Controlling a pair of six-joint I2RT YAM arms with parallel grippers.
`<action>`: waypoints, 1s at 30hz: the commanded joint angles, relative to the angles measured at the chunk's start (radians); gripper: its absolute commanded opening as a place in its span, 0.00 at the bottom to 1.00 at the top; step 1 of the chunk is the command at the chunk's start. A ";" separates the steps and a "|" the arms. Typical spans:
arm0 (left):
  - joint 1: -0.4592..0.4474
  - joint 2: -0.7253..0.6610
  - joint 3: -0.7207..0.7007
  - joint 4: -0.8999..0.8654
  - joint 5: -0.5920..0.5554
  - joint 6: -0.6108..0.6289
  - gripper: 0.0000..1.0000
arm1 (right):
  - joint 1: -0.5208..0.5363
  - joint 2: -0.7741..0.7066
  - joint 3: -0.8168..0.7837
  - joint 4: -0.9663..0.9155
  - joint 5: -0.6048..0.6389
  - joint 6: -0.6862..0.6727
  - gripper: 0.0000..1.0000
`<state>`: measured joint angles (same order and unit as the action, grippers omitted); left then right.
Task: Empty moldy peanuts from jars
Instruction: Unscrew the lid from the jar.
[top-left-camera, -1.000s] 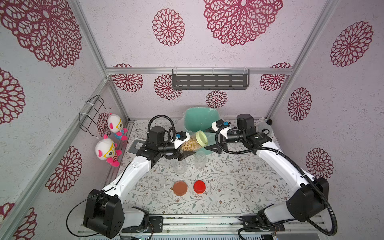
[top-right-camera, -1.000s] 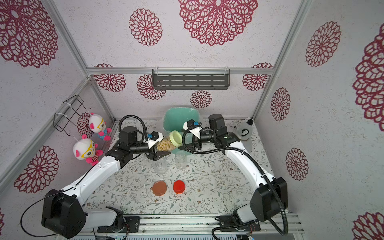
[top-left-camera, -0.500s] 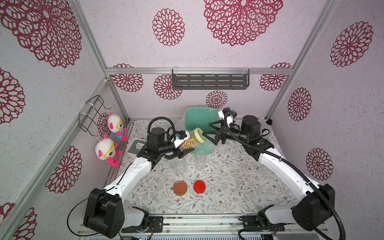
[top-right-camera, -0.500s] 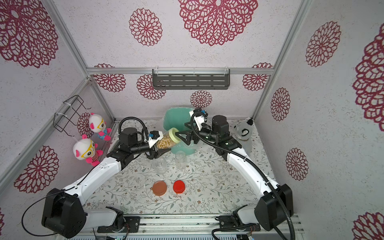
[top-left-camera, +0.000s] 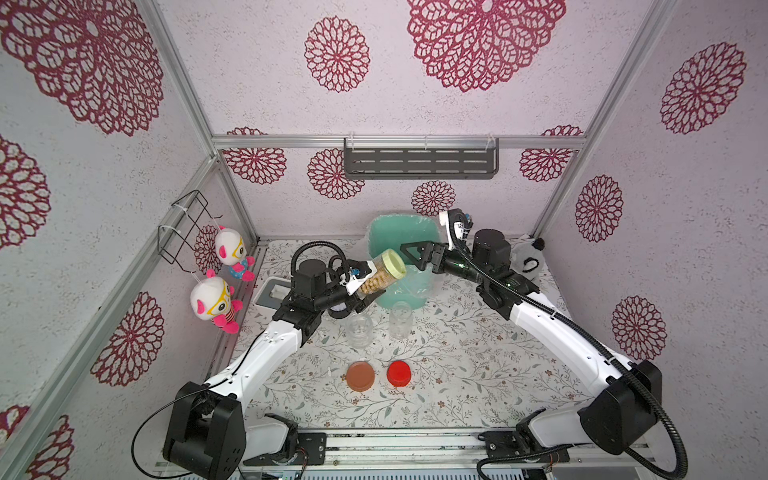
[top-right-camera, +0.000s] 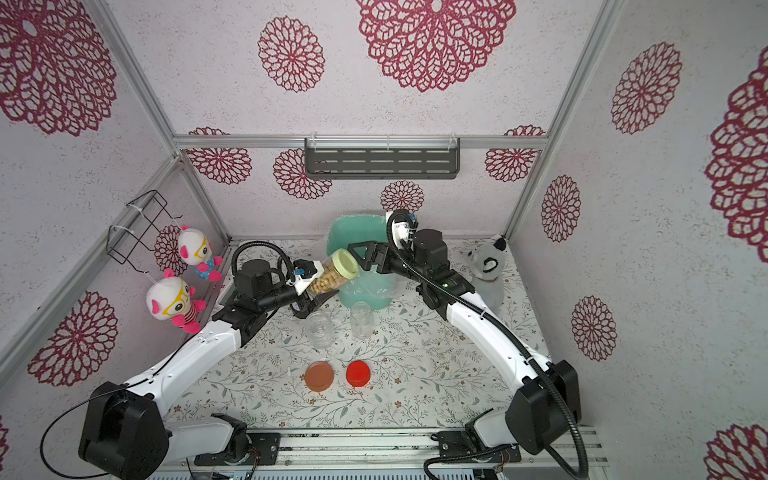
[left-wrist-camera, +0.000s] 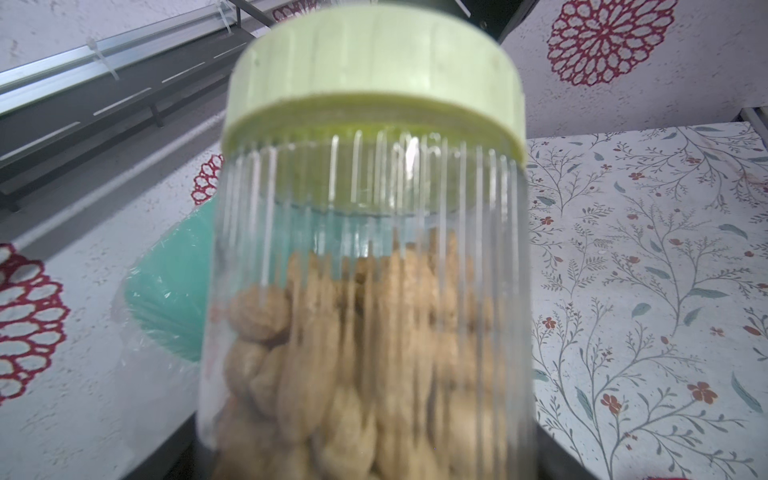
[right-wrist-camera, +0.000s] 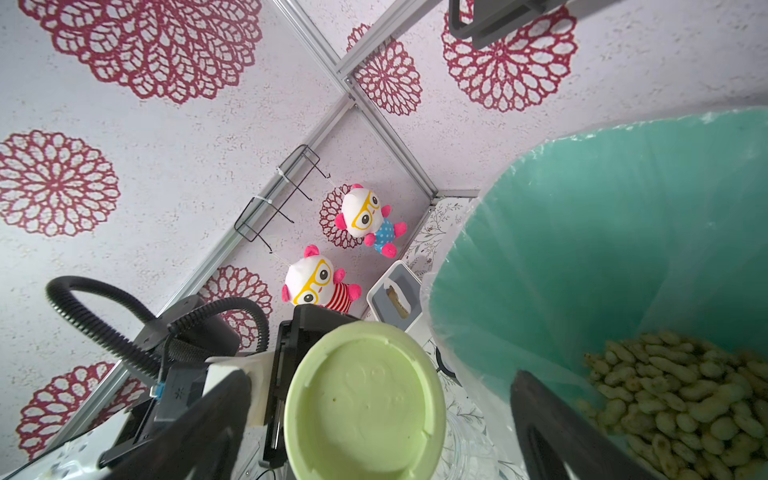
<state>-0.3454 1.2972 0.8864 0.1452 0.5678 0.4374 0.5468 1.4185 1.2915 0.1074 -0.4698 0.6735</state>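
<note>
Capped jar held tilted at the bin, with the other claw spread at its lid.

In a top view, just below centre, the jar (top-left-camera: 380, 277) is clamped in the left claw (top-left-camera: 366, 291) and tipped, its green lid (top-left-camera: 394, 264) raised toward the right, before the teal bin (top-left-camera: 386, 235). Peanuts (left-wrist-camera: 365, 353) are seen packed behind its ribbed wall. The right claw (top-left-camera: 415, 258) is held wide apart just right of the lid; in the right wrist view its fingers (right-wrist-camera: 548, 432) are seen either side of the lid, clear of it. Loose peanuts (right-wrist-camera: 685, 399) are heaped in the bin. Below centre, a lidless jar (top-left-camera: 360, 329) and a second lidless jar (top-left-camera: 400, 319) are stood upright on the worktop (top-left-camera: 478, 353), and lower still a brown lid (top-left-camera: 360, 375) and a red lid (top-left-camera: 399, 372) are laid side by side.
</note>
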 joint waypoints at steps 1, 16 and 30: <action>-0.006 -0.047 0.008 0.117 -0.009 0.006 0.00 | 0.023 0.010 0.039 -0.003 0.031 0.034 0.99; -0.011 -0.049 0.006 0.114 -0.014 0.017 0.00 | 0.060 0.080 0.134 -0.133 -0.015 -0.025 0.99; -0.012 -0.052 0.008 0.108 -0.013 0.020 0.00 | 0.073 0.084 0.141 -0.185 -0.020 -0.063 0.99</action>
<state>-0.3492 1.2865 0.8833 0.1452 0.5396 0.4530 0.6125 1.5040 1.3968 -0.0875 -0.4759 0.6365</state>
